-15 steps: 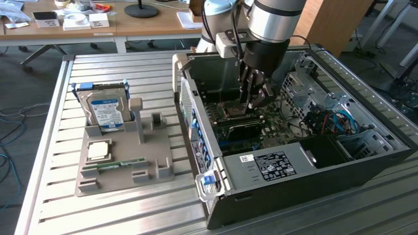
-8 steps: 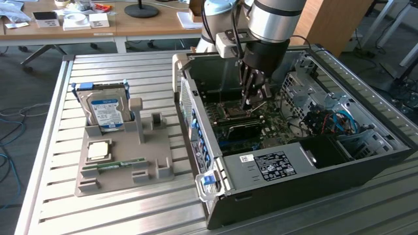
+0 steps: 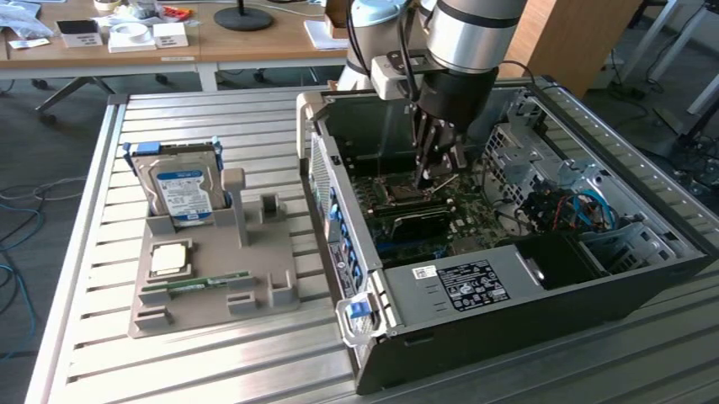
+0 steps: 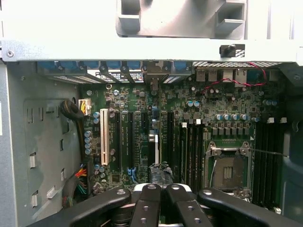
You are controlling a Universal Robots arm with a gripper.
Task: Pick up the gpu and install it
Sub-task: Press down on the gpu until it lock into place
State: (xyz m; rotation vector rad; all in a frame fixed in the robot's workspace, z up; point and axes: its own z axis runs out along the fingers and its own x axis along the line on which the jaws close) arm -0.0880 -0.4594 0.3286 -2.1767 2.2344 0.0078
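Gpu [image 4: 155, 142]: standing edge-on among motherboard [image 4: 227, 99] slots inside open computer case [image 3: 540, 286], clear of closed gripper [image 4: 161, 177] fingers. Grey holder [image 3: 214, 299] beside case: carrying hard drive [image 3: 185, 189], RAM stick [image 3: 197, 284], processor chip [image 3: 171, 257].

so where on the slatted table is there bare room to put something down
Bare slats lie behind the hard drive, and also in front of the grey holder tray. It is crowded inside the open computer case, where the gripper hangs above the motherboard.
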